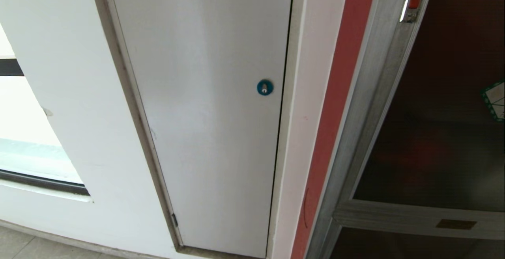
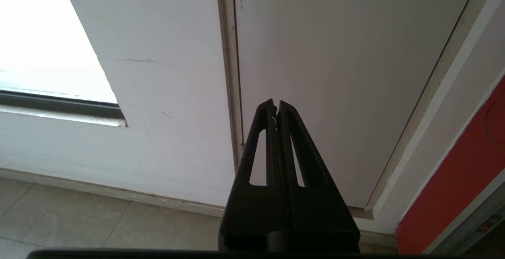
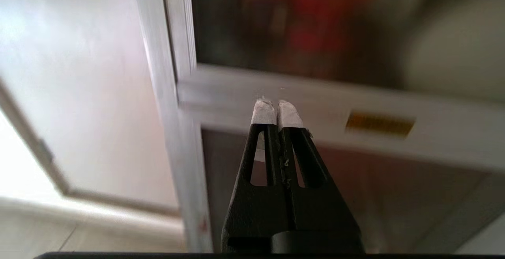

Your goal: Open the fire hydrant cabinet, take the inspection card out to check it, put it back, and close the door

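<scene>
The door (image 1: 434,133) is closed; I must open it first. Right gripper (image 3: 276,107), pinched together and empty, faces its lower frame.

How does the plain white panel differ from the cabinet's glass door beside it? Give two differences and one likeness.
The white panel is opaque and pale; the door is dark tinted glass. The white panel carries a round blue lock; the door has a green-bordered sticker. Both look shut.

white wall (image 1: 71,93) | bright window (image 1: 23,148) | tiled floor (image 2: 79,219)
</scene>
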Controlling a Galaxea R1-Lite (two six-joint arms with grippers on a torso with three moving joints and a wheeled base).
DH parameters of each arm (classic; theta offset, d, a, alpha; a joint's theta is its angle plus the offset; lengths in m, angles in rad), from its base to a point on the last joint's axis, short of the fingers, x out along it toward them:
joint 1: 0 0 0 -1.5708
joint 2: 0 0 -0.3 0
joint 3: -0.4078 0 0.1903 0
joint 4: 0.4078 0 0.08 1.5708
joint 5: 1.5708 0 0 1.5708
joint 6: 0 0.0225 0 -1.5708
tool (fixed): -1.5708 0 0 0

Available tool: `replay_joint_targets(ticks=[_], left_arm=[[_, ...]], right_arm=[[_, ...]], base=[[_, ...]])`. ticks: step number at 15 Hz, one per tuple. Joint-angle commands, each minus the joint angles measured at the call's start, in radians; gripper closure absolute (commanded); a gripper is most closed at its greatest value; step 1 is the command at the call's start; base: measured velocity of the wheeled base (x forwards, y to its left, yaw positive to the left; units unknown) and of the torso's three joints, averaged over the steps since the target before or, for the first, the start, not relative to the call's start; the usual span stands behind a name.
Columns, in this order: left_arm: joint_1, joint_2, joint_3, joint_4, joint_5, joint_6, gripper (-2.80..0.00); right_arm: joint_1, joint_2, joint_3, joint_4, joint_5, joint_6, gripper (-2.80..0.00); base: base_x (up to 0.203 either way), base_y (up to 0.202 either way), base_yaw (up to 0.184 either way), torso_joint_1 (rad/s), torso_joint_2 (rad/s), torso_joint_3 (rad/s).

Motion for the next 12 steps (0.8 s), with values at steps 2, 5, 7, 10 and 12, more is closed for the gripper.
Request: replay_joint_targets(ticks=[2,5,7,10,12], left_arm=[[0.000,0.001,0.005,0.000,0.001,0.001,0.00],[0.000,0.001,0.005,0.000,0.000,0.000,0.00],[0.000,0.001,0.005,0.000,0.000,-0.001,0.00],[0.000,0.000,0.005,0.000,0.000,0.000,0.00],[0.000,0.001,0.005,0.000,0.000,0.001,0.00]], right_arm=[[0.000,-0.003,0.005,0.018,-0.001,0.029,0.00],[0.000,-0.003,0.005,0.015,0.005,0.028,0.00],[0.000,-0.003,0.005,0.015,0.004,0.031,0.00],[0.000,-0.003,0.005,0.017,0.004,0.037,0.00],[0.000,-0.003,0.005,0.017,0.004,0.037,0.00]], base=[[0.000,0.000,0.000,0.000,0.00,0.000],[0.000,0.000,0.000,0.000,0.00,0.000],[0.000,0.000,0.000,0.000,0.00,0.000],[0.000,0.000,0.000,0.000,0.00,0.000],[0.000,0.000,0.000,0.000,0.00,0.000]])
